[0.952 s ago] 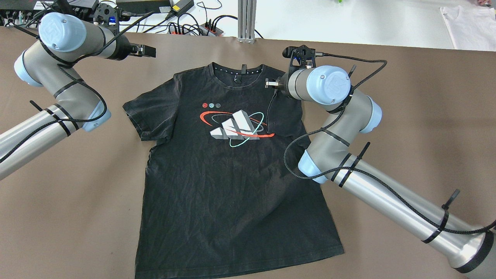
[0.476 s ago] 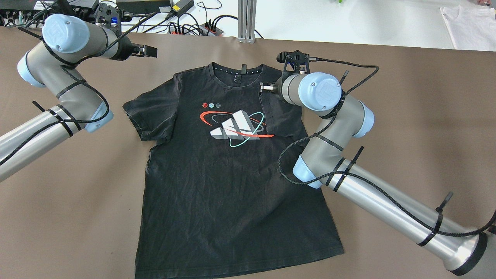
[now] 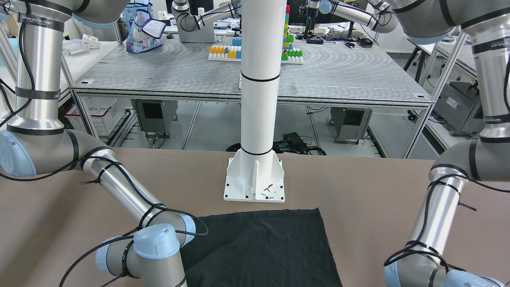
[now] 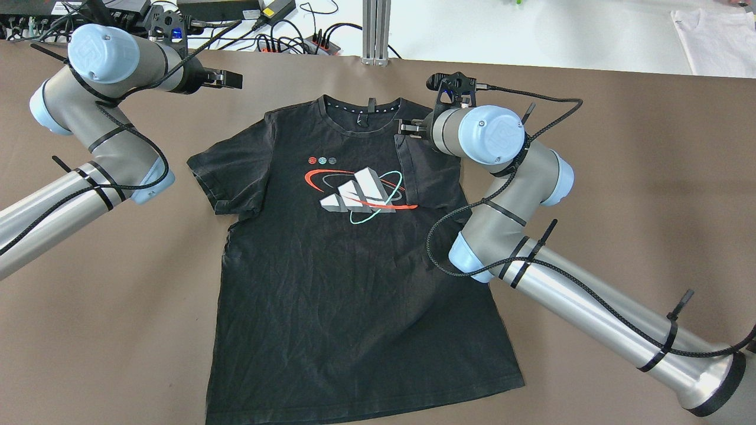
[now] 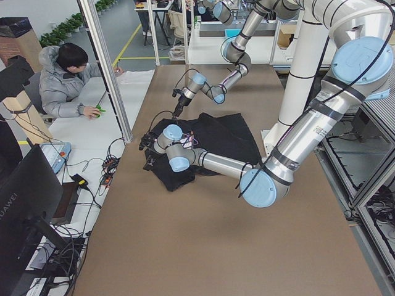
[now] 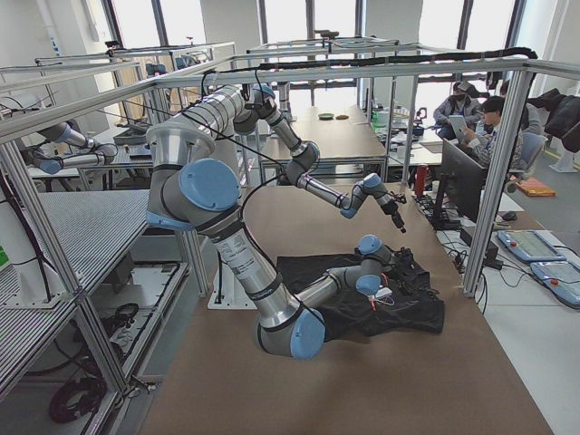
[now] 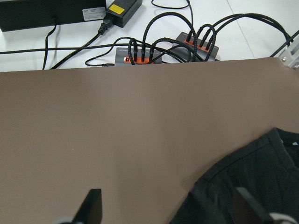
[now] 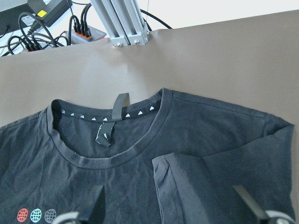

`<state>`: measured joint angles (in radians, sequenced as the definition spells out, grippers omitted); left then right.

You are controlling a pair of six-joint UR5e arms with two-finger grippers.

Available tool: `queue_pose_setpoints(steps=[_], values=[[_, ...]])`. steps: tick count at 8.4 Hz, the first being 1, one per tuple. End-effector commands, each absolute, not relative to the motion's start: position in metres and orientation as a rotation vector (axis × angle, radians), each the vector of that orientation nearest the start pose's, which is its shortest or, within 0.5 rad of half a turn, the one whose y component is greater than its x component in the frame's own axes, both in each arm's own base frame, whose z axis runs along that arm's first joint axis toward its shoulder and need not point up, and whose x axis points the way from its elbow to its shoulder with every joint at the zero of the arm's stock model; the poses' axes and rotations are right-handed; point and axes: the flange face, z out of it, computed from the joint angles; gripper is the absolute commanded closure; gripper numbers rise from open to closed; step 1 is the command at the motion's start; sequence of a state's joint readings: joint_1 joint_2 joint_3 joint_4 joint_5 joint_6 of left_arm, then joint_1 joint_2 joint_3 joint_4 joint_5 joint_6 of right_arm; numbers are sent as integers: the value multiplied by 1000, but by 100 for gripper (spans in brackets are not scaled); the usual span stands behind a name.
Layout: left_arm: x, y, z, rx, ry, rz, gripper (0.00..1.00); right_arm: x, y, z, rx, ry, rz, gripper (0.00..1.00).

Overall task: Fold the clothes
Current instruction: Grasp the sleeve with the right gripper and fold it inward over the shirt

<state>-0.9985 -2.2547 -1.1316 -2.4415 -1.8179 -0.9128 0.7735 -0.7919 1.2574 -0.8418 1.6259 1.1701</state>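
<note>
On the brown table (image 4: 620, 177) the black t-shirt (image 4: 331, 277) lies flat, right-side sleeve (image 4: 431, 171) folded inward. Right gripper (image 4: 407, 128) hovers over that fold, fingers spread wide; left gripper (image 4: 229, 79) is also wide, over tabletop beyond the other shoulder.

Shirt (image 4: 331, 283): thin black cloth, matt, finely creased all over. Its chest print (image 4: 361, 192) is smoother, with a faint sheen. Table (image 4: 620, 177) cover: brown, matt, smooth. Right arm (image 4: 590, 307) tube: brushed metal, satin shine. Joint cap (image 4: 495, 134): pale blue plastic, smooth. Cable (image 4: 427, 248): black braided sleeve, rough. Pole (image 3: 259, 79): white, glossy, smooth coat. Bench top (image 3: 159, 67) behind: grey, finely ribbed.
</note>
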Motion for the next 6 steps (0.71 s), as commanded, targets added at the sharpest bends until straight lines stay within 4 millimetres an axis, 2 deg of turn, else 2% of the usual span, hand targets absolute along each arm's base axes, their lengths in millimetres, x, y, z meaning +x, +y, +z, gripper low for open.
queue_pose_setpoints(steps=[1, 2, 3, 4, 5, 6], values=[[343, -682, 376, 692, 1007, -100, 0, -430, -647, 238, 578, -1061, 297, 6], [339, -672, 396, 678, 1024, -85, 0, -416, -643, 253, 580, -1053, 298, 6], [331, -659, 418, 658, 1013, -87, 0, -406, -642, 261, 572, -1054, 294, 6], [323, -645, 433, 652, 1006, -81, 0, -402, -644, 265, 571, -1051, 297, 6], [323, -629, 445, 636, 1007, -70, 0, -402, -644, 265, 573, -1050, 294, 6], [340, -619, 457, 608, 999, -48, 0, -401, -644, 266, 573, -1050, 294, 6]])
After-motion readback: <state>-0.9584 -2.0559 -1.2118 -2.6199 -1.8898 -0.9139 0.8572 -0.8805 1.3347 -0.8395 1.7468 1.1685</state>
